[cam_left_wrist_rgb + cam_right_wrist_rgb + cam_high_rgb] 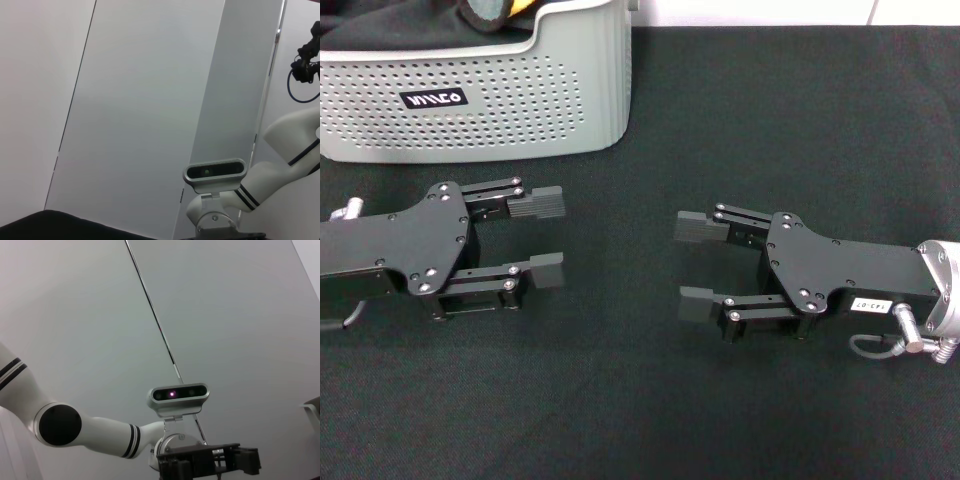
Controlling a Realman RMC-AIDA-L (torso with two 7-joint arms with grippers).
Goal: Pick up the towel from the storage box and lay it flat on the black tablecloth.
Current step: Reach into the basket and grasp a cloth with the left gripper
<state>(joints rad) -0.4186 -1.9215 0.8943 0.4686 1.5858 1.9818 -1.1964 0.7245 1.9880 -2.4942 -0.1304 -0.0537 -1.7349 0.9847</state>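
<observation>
The towel (492, 12) sits bunched inside the storage box (480, 95) at the far left, only an orange-yellow and grey fold showing above the rim, so its long axis cannot be told. The box is perforated light grey plastic with rounded corners. Both grippers lie low over the matte black tablecloth (800, 110), fingers spread and empty: left gripper (545, 238) just near of the box, right gripper (698, 266) facing it. Bare cloth stretches far right.
</observation>
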